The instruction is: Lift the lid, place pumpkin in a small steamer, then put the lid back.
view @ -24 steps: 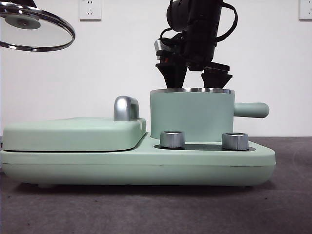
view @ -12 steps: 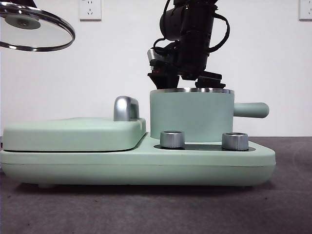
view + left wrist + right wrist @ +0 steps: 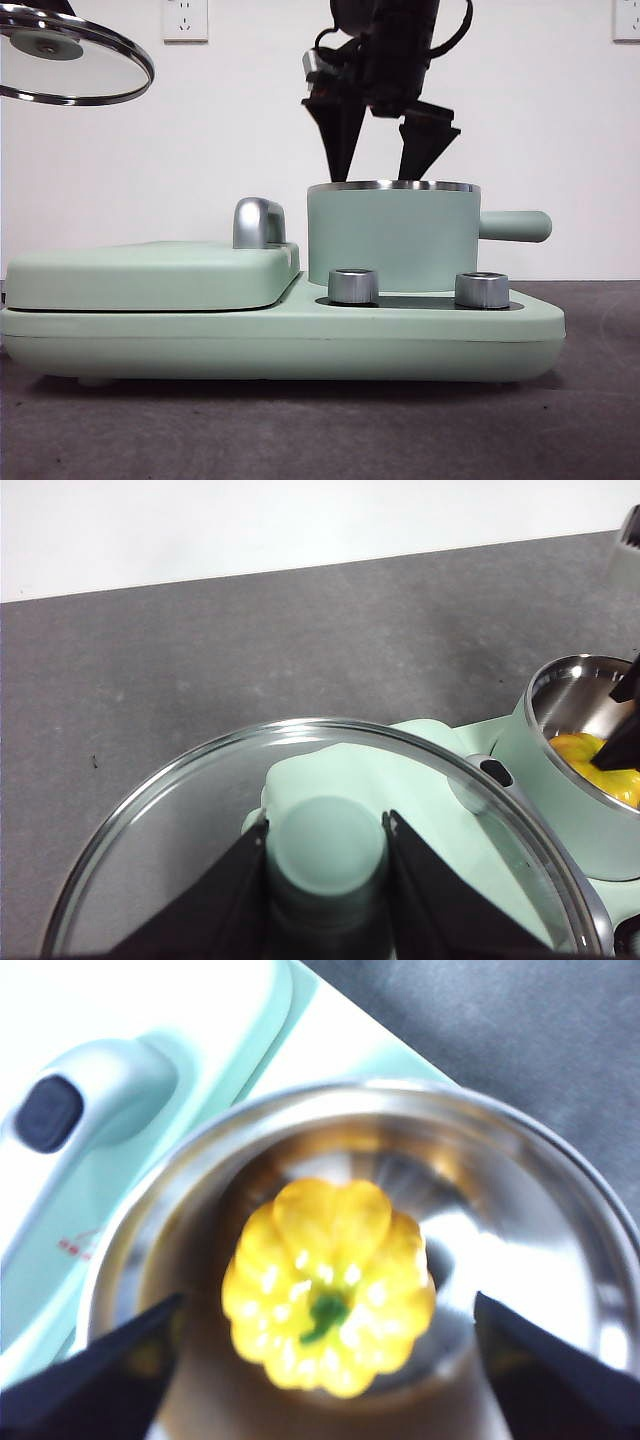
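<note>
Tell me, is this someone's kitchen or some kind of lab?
Probably a lab or test bench, not a kitchen: a bare white wall with sockets, a plain grey table, and one mint-green cooker with a toy pumpkin inside.

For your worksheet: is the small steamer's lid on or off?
Off: the left claw holds the lid aloft, away from the small steamer.

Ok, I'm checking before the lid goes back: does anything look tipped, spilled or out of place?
Nothing stands out. The pumpkin sits stem-up in the middle of the steamer, free of the open right tool above the rim. The left tool holds the lid by its knob, up and off to the side.
</note>
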You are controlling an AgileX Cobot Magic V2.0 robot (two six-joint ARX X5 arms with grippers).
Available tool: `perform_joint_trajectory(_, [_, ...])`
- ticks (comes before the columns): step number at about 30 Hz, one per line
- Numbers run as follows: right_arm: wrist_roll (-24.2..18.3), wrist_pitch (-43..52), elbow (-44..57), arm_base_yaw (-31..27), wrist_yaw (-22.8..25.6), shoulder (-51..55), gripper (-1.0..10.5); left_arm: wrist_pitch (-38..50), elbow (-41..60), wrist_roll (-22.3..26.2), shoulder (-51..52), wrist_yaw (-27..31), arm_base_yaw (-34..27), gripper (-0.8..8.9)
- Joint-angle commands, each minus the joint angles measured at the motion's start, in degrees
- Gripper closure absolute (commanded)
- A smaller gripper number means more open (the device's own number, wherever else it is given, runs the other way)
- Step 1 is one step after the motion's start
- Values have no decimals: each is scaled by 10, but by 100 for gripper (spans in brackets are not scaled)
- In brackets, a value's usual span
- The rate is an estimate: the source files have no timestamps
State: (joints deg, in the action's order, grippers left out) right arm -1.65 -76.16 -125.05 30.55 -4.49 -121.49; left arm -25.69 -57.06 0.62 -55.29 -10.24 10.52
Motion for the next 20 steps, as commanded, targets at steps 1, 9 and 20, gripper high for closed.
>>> perform_joint_trajectory(1, [2, 1, -14, 7, 0, 24, 610, 16, -10, 1, -1, -1, 0, 805])
perform_joint_trajectory(9, [3, 42, 20, 12, 0, 122, 610, 13, -10, 2, -1, -9, 0, 806])
perform_joint_trajectory(20, [33, 180, 235, 16, 0, 283, 610, 13, -10, 2, -1, -38, 0, 806])
